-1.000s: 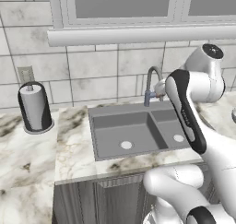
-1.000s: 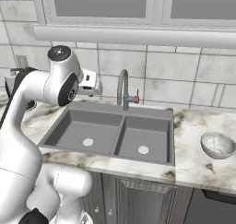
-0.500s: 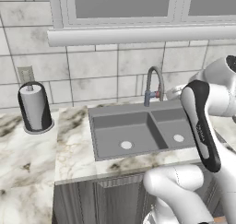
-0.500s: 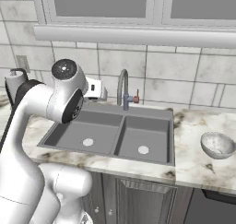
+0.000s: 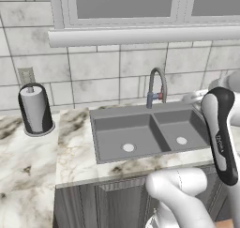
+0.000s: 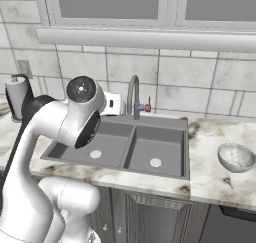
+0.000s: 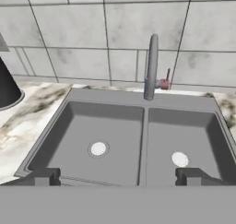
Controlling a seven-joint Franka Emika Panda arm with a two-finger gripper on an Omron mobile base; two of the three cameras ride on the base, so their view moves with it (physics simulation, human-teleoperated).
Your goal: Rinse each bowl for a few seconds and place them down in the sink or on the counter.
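A pale grey mottled bowl sits upright on the white marble counter to the right of the sink. The dark grey double-basin sink has nothing in either basin, and no water shows at its arched faucet. My gripper is open, its fingertips wide apart with nothing between them. It hangs above the sink's near rim and faces the faucet. In the left base view the sink lies at centre, with my forearm low on the right.
A dark paper towel holder stands on the counter left of the sink. A tiled wall and a window sill rise behind the faucet. Dark cabinet fronts run below the counter edge.
The arm has swung: its elbow dropped and came nearer the cameras, moving right in the left base view. The bowl, sink and faucet stayed put. The gripper stays open.
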